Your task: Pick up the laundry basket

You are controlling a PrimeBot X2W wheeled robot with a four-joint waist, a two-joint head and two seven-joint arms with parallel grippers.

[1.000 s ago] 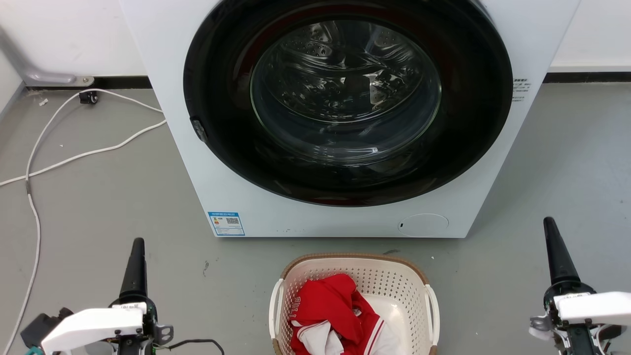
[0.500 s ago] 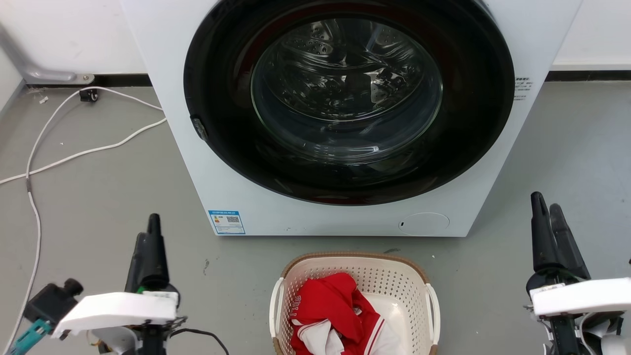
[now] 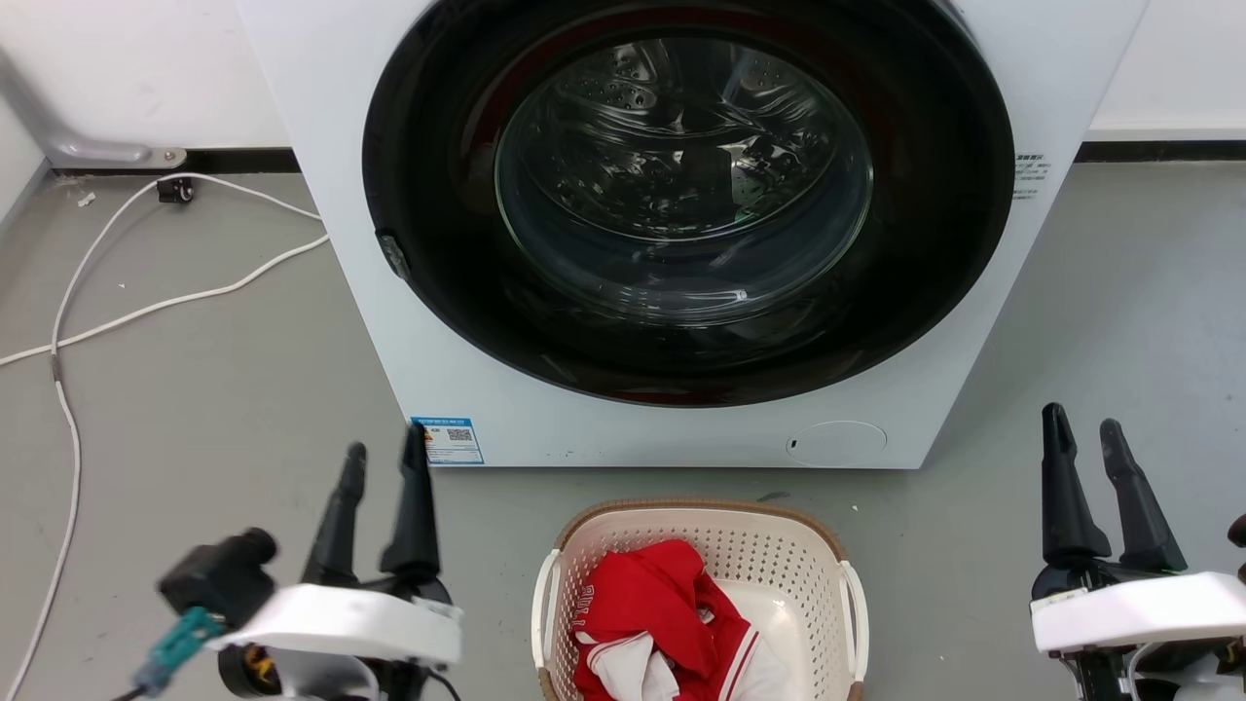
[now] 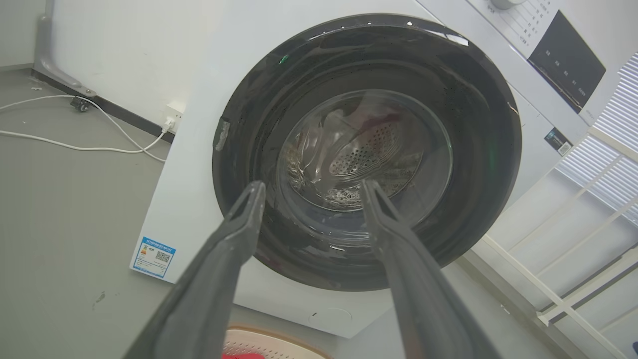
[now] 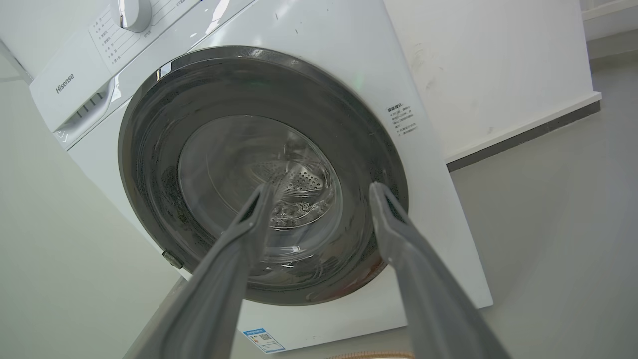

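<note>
One basket (image 3: 701, 514), one washer (image 3: 321, 107), two end effectors (image 3: 386, 443) (image 3: 1082, 421).

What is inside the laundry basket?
A crumpled red and white garment lies inside the laundry basket; bare cream bottom shows on its right. Anything beneath the garment is covered.

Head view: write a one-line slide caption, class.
Open left gripper and open right gripper flank a cream perforated plastic laundry basket of red clothing before a white washing machine.

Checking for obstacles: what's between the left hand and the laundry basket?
Bare grey floor lies between the left hand and the laundry basket, seen in the head view.
</note>
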